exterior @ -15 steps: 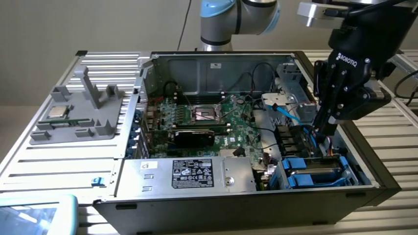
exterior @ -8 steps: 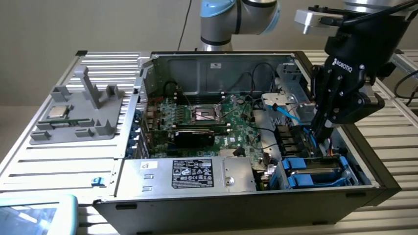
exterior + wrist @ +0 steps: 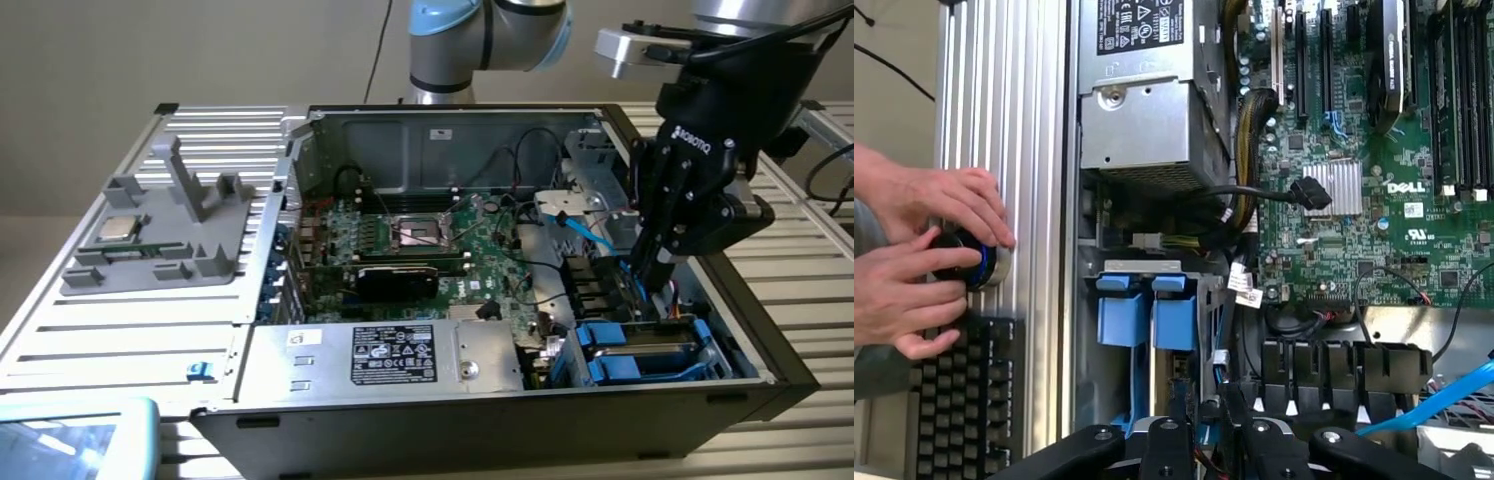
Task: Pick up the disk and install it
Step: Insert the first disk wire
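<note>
Arm reaches down from above at the exterior view's right, wrist near vertical. Gripper [image 3: 650, 285] pointed downward. Jaws look close together. Person's two hands [image 3: 924, 260] cupped together, fingers curled.

My gripper [image 3: 650, 283] is matte black, with white lettering on the housing above it, and my arm [image 3: 487, 30] shows pale blue caps between silver-grey segments. The disk [image 3: 650, 350] is silver-grey framed in a bright blue carrier; in the wrist view its end tabs [image 3: 1139, 310] are the same blue. The motherboard [image 3: 427, 245] is deep green, speckled with silver and black parts. The big box [image 3: 387, 355] is silver with a black label printed in white. The computer case [image 3: 747, 330] is black outside, grey metal within. A light blue cable [image 3: 587, 235] crosses it. The fixture [image 3: 160, 235] is plain grey on a ribbed silver table [image 3: 120, 330]. The keyboard [image 3: 959, 400] is black.
</note>
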Controlling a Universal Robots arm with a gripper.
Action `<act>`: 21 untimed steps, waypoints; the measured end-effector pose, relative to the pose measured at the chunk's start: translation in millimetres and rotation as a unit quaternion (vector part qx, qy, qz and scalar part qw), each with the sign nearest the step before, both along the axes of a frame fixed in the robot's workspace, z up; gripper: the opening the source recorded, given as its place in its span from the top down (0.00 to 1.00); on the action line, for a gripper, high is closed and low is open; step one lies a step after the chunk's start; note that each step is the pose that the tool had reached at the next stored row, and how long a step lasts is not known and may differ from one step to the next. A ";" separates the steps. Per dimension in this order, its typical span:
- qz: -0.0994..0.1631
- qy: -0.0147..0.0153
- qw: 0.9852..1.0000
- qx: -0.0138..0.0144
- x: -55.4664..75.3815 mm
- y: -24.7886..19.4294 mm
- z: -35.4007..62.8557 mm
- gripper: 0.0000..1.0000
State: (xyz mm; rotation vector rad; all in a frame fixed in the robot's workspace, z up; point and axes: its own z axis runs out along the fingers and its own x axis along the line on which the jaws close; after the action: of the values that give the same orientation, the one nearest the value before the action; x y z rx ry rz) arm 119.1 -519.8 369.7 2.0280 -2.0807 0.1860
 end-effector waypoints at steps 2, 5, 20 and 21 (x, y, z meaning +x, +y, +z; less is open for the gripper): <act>0.000 0.001 1.000 0.000 -0.1 0.0 -0.7 0.75; 0.000 0.002 1.000 0.000 0.0 0.0 -3.4 0.75; 0.001 0.003 1.000 0.005 0.0 -0.3 -7.8 0.84; 0.001 0.003 1.000 0.005 0.0 -0.4 -7.8 0.84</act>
State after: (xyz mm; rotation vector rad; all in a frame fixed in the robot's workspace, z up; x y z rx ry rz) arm 119.1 -520.2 361.9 2.0335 -2.0806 0.1712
